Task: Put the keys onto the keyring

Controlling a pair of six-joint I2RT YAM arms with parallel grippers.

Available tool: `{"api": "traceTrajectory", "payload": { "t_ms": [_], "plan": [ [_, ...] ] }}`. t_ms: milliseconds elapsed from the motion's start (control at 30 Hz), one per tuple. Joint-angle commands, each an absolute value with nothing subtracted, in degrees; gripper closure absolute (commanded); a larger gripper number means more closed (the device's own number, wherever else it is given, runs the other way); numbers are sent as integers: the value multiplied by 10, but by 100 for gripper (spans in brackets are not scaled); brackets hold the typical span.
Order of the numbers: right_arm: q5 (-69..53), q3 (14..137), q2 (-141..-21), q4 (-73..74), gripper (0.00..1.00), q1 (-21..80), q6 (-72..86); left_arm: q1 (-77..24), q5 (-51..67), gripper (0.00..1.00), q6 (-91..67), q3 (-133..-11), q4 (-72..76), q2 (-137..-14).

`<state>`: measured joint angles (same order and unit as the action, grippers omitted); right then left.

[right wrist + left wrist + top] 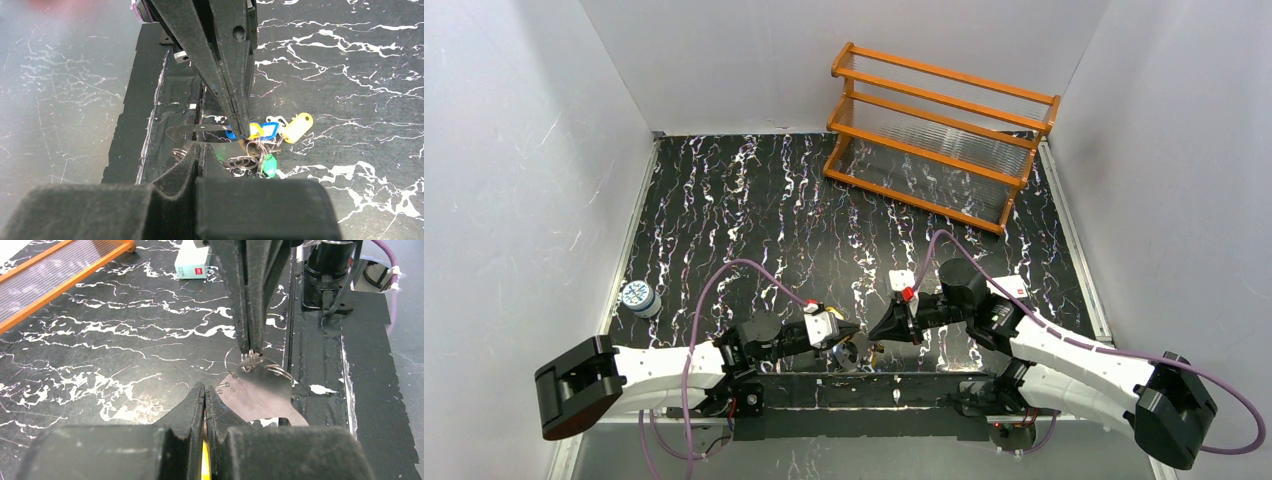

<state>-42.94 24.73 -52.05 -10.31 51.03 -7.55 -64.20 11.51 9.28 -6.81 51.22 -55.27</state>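
Note:
The keys (270,145) hang bunched above the black marbled table near its front edge, with yellow, blue and green heads and small split rings. My left gripper (205,387) is shut, and a yellow key head shows between its pads. In the right wrist view the left gripper (241,134) has its tips down in the bunch. The keyring (195,131), a long pale metal loop, hangs just in front of my right gripper (200,147). The right gripper is shut on the keyring's ringed end (248,360). Both grippers meet tip to tip over the keys (856,352).
An orange wooden rack (939,135) stands at the back right. A small blue-white can (637,296) sits by the left wall. The black taped front edge (874,388) runs just in front of the keys, and white walls close in three sides.

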Motion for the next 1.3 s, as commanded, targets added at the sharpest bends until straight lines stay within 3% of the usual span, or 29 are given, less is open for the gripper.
{"api": "traceTrajectory", "payload": {
  "t_ms": [0, 267, 400, 633, 667, 700, 733, 867, 967, 1067, 1267],
  "plan": [
    [-435, 252, -501, -110, 99, 511, -85, -641, 71, 100, 81, -66, 505, -538],
    [-433, 260, -507, -120, 99, 511, -75, -641, 124, 99, 90, -78, 505, -538],
    [-431, 267, -514, -136, 99, 511, -50, -641, 141, 72, 68, -86, 505, -539],
    [-385, 255, -530, -170, 99, 511, -5, -641, 144, 67, 42, -95, 507, -552],
    [-362, 248, -535, -173, 95, 511, 9, -641, 131, 67, 40, -92, 506, -553],
    [-342, 244, -541, -172, 81, 511, 17, -641, 113, 67, 36, -89, 506, -552],
    [-324, 245, -545, -164, 64, 511, 19, -641, 87, 62, 29, -86, 503, -549],
    [-244, 260, -532, -128, 26, 511, 35, -641, -40, 35, -44, -75, 456, -517],
    [-164, 251, -513, -130, 5, 511, 82, -641, -128, 25, -118, -85, 378, -490],
    [-66, 264, -517, -92, 1, 510, 173, -641, -198, 20, -221, -113, 258, -479],
    [-37, 348, -606, 83, 2, 495, 271, -641, -203, 25, -428, -145, 107, -514]
  ]
}}
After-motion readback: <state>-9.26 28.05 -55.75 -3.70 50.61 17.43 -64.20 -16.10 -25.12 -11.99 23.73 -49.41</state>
